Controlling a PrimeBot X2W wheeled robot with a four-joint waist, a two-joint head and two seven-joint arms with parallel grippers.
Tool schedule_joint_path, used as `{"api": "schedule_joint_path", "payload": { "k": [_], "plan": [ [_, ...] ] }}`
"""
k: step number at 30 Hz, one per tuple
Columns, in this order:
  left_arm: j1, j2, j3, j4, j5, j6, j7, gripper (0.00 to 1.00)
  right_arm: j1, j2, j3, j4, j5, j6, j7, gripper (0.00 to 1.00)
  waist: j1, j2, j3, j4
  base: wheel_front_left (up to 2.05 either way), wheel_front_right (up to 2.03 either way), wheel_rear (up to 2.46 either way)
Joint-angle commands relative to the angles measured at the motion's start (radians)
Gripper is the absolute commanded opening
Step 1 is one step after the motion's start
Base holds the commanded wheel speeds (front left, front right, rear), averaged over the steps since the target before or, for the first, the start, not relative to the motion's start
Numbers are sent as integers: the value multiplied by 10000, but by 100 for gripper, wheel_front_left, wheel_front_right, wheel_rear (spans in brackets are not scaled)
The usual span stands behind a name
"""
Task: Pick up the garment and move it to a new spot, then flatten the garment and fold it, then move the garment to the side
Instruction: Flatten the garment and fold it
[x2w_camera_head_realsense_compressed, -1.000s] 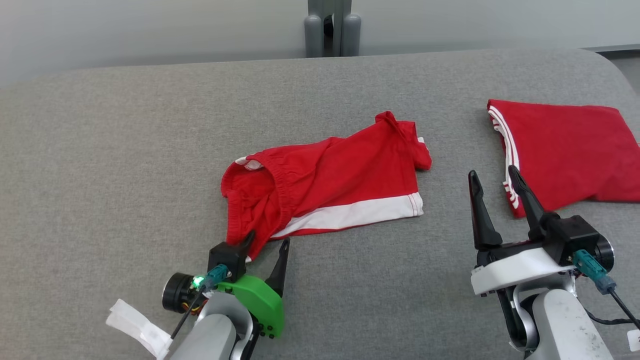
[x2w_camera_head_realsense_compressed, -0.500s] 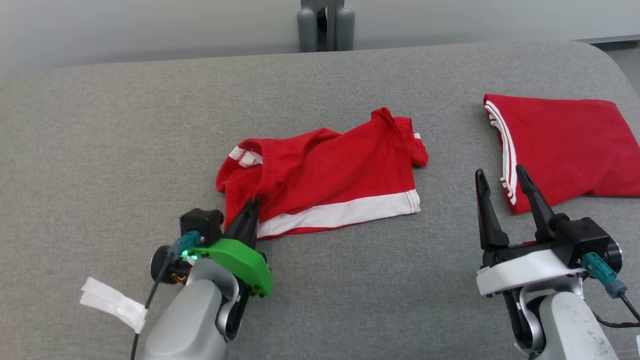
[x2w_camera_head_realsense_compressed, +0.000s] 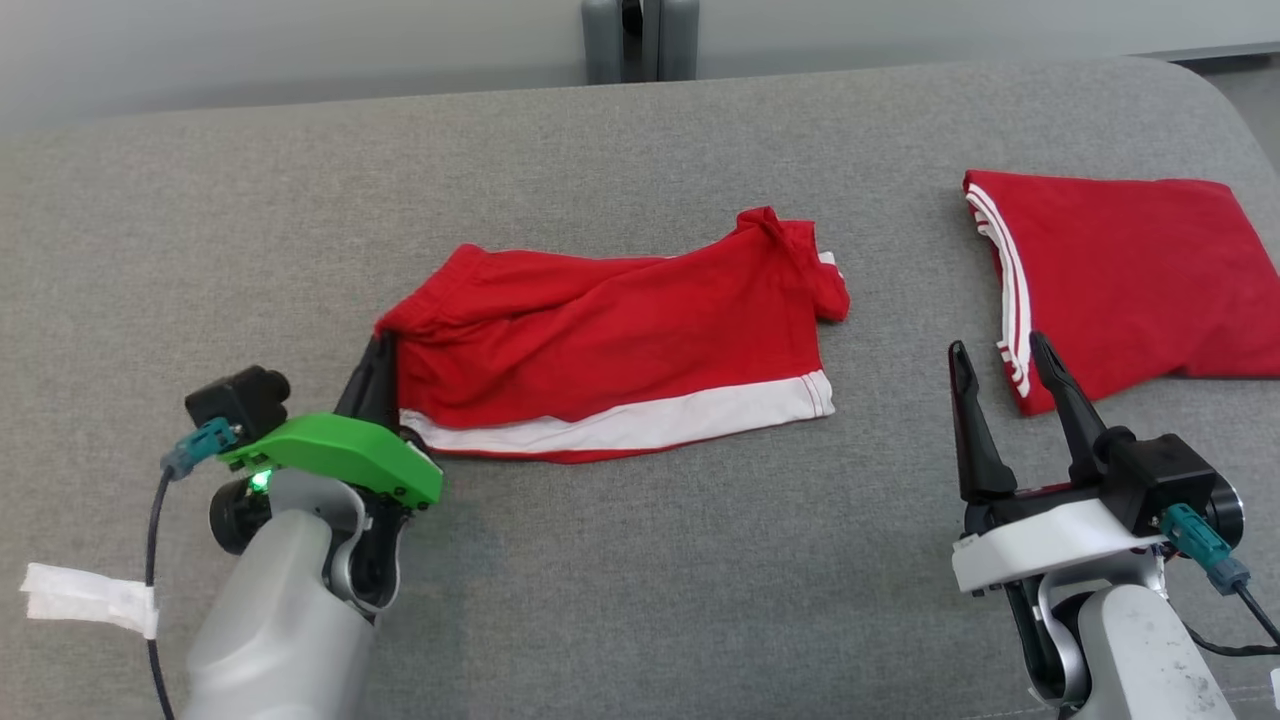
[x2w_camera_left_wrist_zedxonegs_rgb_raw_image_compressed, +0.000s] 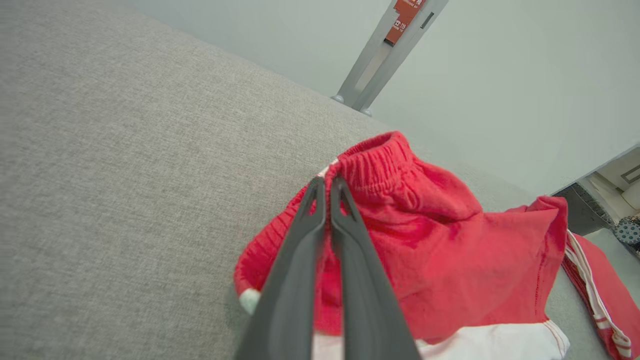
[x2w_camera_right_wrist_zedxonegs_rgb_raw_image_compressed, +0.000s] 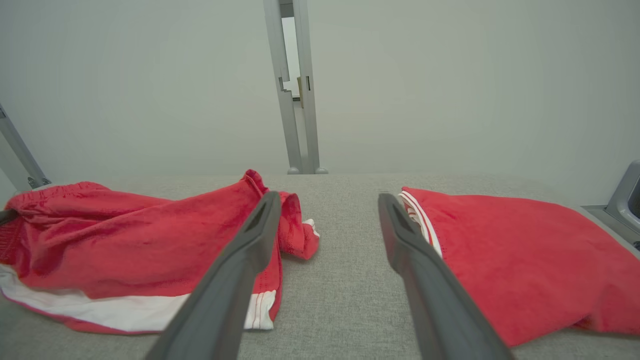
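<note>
- Left arm: pale grey forearm, green wrist plate, at the near-left edge of the table (x2w_camera_head_realsense_compressed: 640, 620).
- Left gripper (x2w_camera_head_realsense_compressed: 382, 346): fingers pressed together, pinching the garment (x2w_camera_head_realsense_compressed: 600, 340) at its waistband.
- Right arm: grey forearm, white wrist plate, near-right corner.
- Right gripper (x2w_camera_head_realsense_compressed: 998, 345): fingers spread, pointing away, holding nothing.

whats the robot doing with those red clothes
The left gripper is shut on the waistband end of the shorts, which lie crumpled on the grey table. The right gripper hovers open and empty near a second red garment lying flat at the right. The shorts are not yet flattened or folded.
</note>
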Motion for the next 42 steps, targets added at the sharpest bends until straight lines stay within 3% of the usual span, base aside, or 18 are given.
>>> {"api": "schedule_joint_path", "payload": {
  "k": [1,15,16,17,18,24,33,42],
  "plan": [
    [-204,98,159,138,-167,-40,-71,0,-88,-15,-3,-8,-17,-16,16,100,0,0,127,-98,0,0,0],
    [-484,204,939,1376,-758,-98,-378,0,-126,-15,53,18,-89,-16,23,100,0,0,397,-165,0,0,0],
    [-512,208,939,1420,-698,-95,-387,8,-138,-15,61,37,-87,-16,20,100,0,0,394,-158,0,0,0],
    [-546,216,914,1406,-602,-98,-408,49,-149,-15,71,55,-84,-16,15,100,0,0,389,-152,0,0,0],
    [-574,244,852,1343,-455,-106,-434,100,-163,-15,76,79,-75,-16,4,100,0,0,383,-142,0,0,0],
    [-108,436,827,290,776,-144,-451,100,-61,-15,-39,124,-13,-16,-108,100,0,0,160,1,0,0,0],
    [1480,32,1354,-1778,2534,2,-447,100,323,-15,-334,376,-76,-16,-203,100,0,0,-720,473,0,0,0],
    [3450,-309,1495,-3374,3766,442,-436,100,956,-16,-559,807,-263,-16,-276,100,0,0,-1661,819,0,0,0]
  ]
}}
